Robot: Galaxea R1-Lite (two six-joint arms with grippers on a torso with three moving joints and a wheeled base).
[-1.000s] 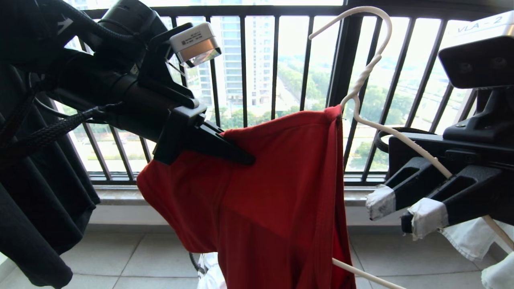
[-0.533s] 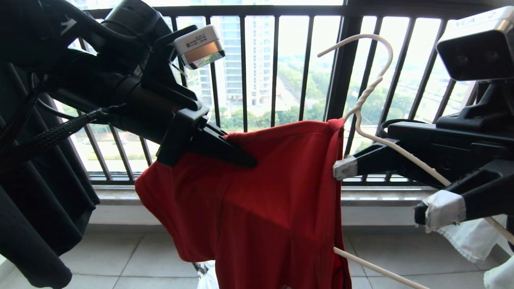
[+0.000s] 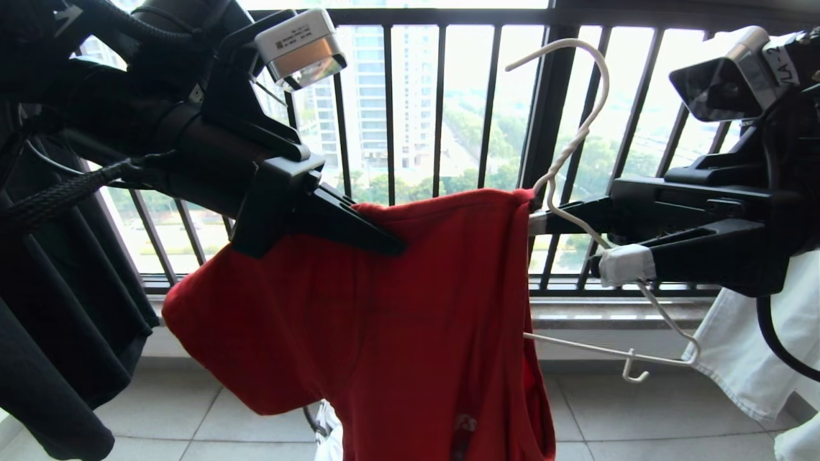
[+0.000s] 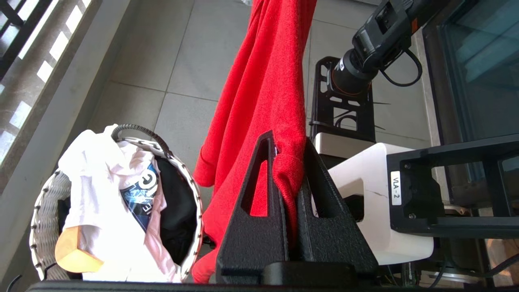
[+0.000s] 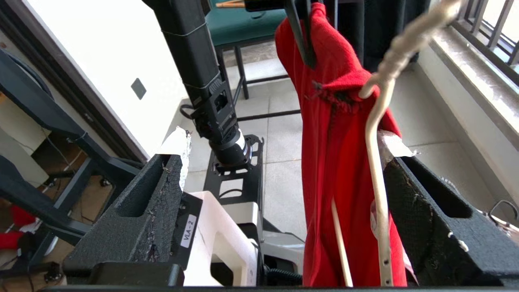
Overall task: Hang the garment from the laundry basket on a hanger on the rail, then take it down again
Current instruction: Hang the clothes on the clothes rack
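The red T-shirt (image 3: 410, 320) hangs in mid-air in front of the black window railing (image 3: 442, 102), and I read its support from the two grippers outward.

Left gripper (image 3: 384, 246): the jaws are clamped flat on a fold of the shirt's upper edge. In the left wrist view the red fabric is pinched between the two black fingers (image 4: 259, 202) and drapes down past them toward the floor tiles (image 4: 162, 61).

Right gripper (image 3: 583, 246): the jaws stand wide apart, one taped fingertip (image 3: 624, 264) on each side of the wire hanger (image 3: 576, 141). The right wrist view shows the hanger's shoulder wire running against the inner face of one finger (image 5: 429, 227), with the other finger well clear. I cannot confirm any grip on the wire.

The hanger's twisted neck emerges from the shirt's collar end, just beside the right gripper. Its hook points up, free of any support in view. One hanger arm with its small notch hook protrudes from the shirt below the right gripper.

Below the left gripper, the laundry basket (image 4: 194, 202) sits on the floor near the window ledge (image 4: 61, 101). It contains a white T-shirt with blue print (image 4: 109, 194) and a dark item. Black clothing (image 3: 57, 333) hangs at the far left of the head view, white cloth (image 3: 756, 346) at the far right.
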